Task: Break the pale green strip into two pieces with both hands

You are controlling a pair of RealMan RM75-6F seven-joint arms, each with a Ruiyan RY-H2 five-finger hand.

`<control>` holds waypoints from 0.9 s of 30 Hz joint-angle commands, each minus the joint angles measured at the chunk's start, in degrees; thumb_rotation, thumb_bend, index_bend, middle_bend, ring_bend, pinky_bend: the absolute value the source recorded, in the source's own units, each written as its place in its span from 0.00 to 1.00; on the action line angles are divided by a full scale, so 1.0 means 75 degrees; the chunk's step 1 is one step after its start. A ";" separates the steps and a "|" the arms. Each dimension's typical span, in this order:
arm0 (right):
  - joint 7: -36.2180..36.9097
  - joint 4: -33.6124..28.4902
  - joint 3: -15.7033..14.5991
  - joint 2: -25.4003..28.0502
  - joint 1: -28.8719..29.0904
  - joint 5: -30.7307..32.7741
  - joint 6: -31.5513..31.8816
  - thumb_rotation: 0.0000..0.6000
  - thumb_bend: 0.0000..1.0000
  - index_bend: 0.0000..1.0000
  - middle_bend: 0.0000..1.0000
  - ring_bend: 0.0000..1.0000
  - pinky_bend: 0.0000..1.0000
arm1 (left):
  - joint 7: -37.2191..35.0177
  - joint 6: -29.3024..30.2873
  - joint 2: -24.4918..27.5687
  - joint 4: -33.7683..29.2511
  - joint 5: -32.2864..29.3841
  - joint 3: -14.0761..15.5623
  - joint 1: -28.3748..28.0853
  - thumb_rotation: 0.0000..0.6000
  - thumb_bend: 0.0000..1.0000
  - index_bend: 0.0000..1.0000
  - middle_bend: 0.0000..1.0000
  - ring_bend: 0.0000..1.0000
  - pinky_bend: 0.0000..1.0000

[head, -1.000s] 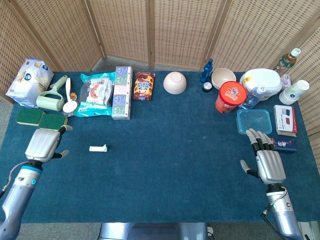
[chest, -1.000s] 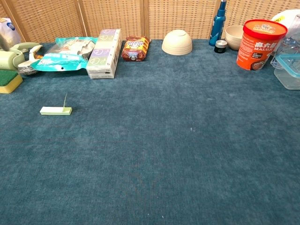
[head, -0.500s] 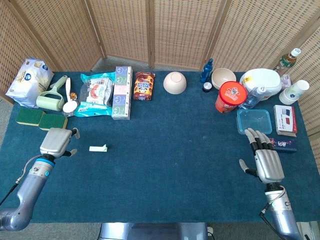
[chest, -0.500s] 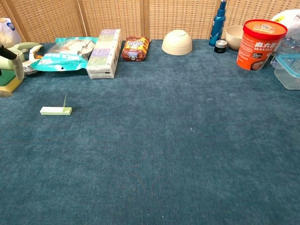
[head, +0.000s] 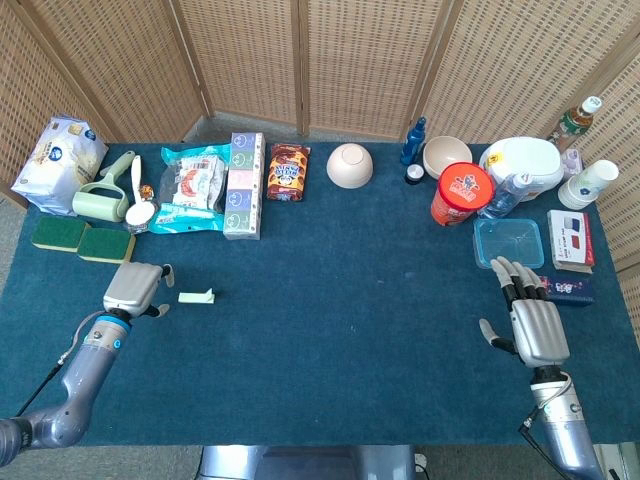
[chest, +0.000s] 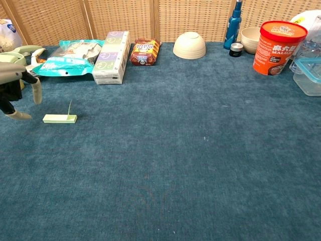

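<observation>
A pale green strip (head: 196, 296) lies flat on the blue-carpeted surface (head: 340, 300), just right of the robot's left hand (head: 135, 288), whose fingers are apart and hold nothing. Well across the surface, the right hand (head: 527, 310) hovers with fingers spread beside a clear plastic container (head: 508, 243).

Blue-carpeted table (head: 340, 300) under pale green strip (head: 197, 296)

Pale green strip (head: 196, 296) (chest: 59, 118): short, flat on blue bench, left side, whole, thin sliver sticking up from one end.
</observation>
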 commanded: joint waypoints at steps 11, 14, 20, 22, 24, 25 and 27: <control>0.0123 0.0102 -0.0017 0.0011 -0.0079 0.0074 0.0036 1.00 0.35 0.00 0.07 0.02 0.09 | 0.0248 -0.0134 -0.0504 0.0493 -0.0533 0.0117 -0.0387 1.00 0.23 0.46 1.00 1.00 1.00; 0.0143 0.0115 -0.0017 0.0004 -0.0082 0.0085 0.0026 1.00 0.34 0.00 0.07 0.02 0.08 | 0.0249 -0.0160 -0.0563 0.0545 -0.0616 0.0110 -0.0455 1.00 0.23 0.46 1.00 1.00 1.00; 0.0164 0.0129 -0.0010 0.0010 -0.0108 0.0108 0.0051 1.00 0.35 0.00 0.07 0.02 0.08 | 0.0330 -0.0202 -0.0630 0.0585 -0.0731 0.0149 -0.0610 1.00 0.23 0.45 1.00 1.00 1.00; 0.0175 0.0136 -0.0010 0.0008 -0.0118 0.0108 0.0062 1.00 0.35 0.00 0.07 0.02 0.08 | 0.0348 -0.0216 -0.0655 0.0598 -0.0761 0.0168 -0.0648 1.00 0.24 0.45 1.00 1.00 1.00; 0.0185 0.0143 -0.0011 0.0008 -0.0128 0.0111 0.0071 1.00 0.35 0.00 0.07 0.02 0.09 | 0.0361 -0.0225 -0.0689 0.0613 -0.0783 0.0188 -0.0683 1.00 0.24 0.45 1.00 1.00 1.00; 0.0190 0.0145 -0.0010 0.0008 -0.0133 0.0111 0.0078 1.00 0.35 0.00 0.07 0.02 0.09 | 0.0372 -0.0231 -0.0703 0.0619 -0.0795 0.0201 -0.0701 1.00 0.24 0.45 1.00 1.00 1.00; 0.0208 0.0149 -0.0012 0.0013 -0.0150 0.0108 0.0098 1.00 0.35 0.00 0.07 0.02 0.08 | 0.0390 -0.0229 -0.0734 0.0625 -0.0821 0.0220 -0.0736 1.00 0.25 0.45 1.00 1.00 1.00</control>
